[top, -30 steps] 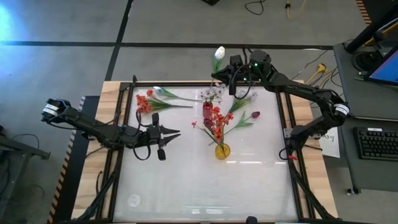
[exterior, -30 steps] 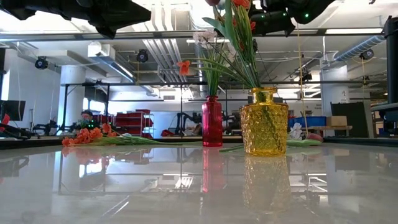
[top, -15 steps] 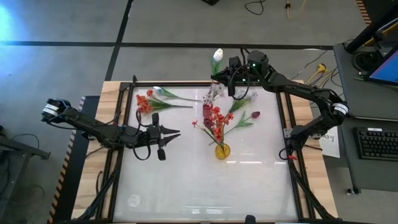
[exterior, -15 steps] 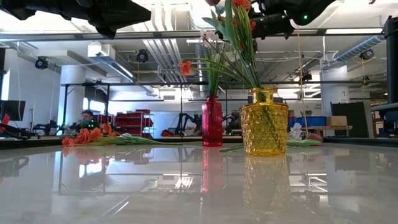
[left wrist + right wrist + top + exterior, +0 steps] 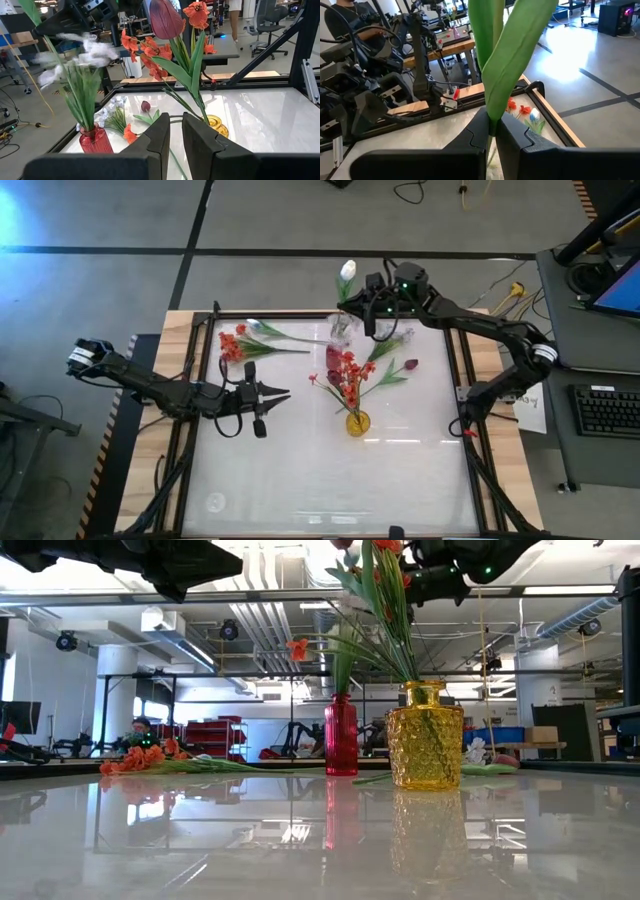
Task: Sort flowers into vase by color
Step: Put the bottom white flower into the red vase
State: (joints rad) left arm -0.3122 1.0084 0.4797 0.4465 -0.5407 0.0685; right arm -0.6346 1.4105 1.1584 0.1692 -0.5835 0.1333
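Left to right on the desk [image 5: 300, 480]: left end effector [image 5: 285, 393] hovering mid-desk, fingers nearly together and holding nothing, beside red-orange blossoms [image 5: 232, 343] and a white tulip [image 5: 256, 326] lying loose near the far-left corner; red vase [image 5: 333, 359] with white sprays, yellow vase [image 5: 357, 423] with red-orange blossoms and a dark red tulip [image 5: 166, 18]; right end effector [image 5: 352, 304] raised over the far edge, clamped on the green stem [image 5: 496, 55] of a white tulip bloom [image 5: 347, 270] held beyond the rim. Seen only from the right wrist: fingers pinching stem and leaf. Seen only from the low camera: both vases upright, red one behind.
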